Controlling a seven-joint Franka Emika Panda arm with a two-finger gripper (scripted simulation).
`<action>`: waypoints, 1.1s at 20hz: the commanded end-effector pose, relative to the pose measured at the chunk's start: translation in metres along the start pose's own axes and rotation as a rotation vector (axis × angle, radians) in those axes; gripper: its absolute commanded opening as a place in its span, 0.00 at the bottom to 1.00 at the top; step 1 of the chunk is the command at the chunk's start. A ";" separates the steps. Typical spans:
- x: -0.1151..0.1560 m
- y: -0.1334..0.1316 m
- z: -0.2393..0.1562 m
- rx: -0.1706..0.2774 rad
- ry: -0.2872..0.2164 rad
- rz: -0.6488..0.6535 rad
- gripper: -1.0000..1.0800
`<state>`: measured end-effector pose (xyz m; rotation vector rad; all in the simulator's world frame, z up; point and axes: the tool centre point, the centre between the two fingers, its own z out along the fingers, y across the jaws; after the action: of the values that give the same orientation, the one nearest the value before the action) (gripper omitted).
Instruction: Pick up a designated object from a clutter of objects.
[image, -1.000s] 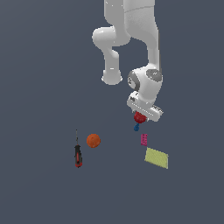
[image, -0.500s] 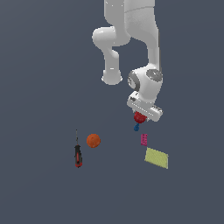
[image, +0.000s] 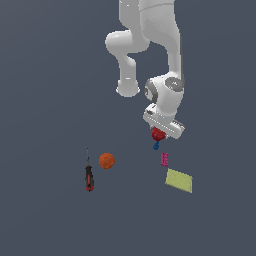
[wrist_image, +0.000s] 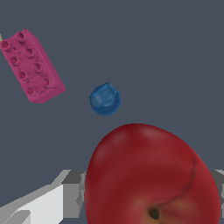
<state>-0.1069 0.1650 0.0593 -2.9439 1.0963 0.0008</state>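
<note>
The designated object, a glossy red apple, sits between the fingers of my gripper, just under the white hand and raised off the floor. The gripper is shut on it. In the wrist view the apple fills the foreground with its dimple showing, and a grey finger presses against its side. The rest of the clutter lies lower down: a tiny blue piece directly beneath the apple, a pink block, a flat yellow-green pad, an orange ball and a red-and-black screwdriver.
The white arm rises above the gripper to the exterior view's top. The floor is a plain dark grey surface.
</note>
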 end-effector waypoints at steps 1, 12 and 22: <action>0.009 0.003 -0.008 0.002 0.001 0.001 0.00; 0.075 0.032 -0.065 0.004 -0.002 0.000 0.00; 0.165 0.072 -0.141 0.005 -0.003 0.000 0.00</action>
<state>-0.0358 0.0168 0.1873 -2.9391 1.0955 0.0046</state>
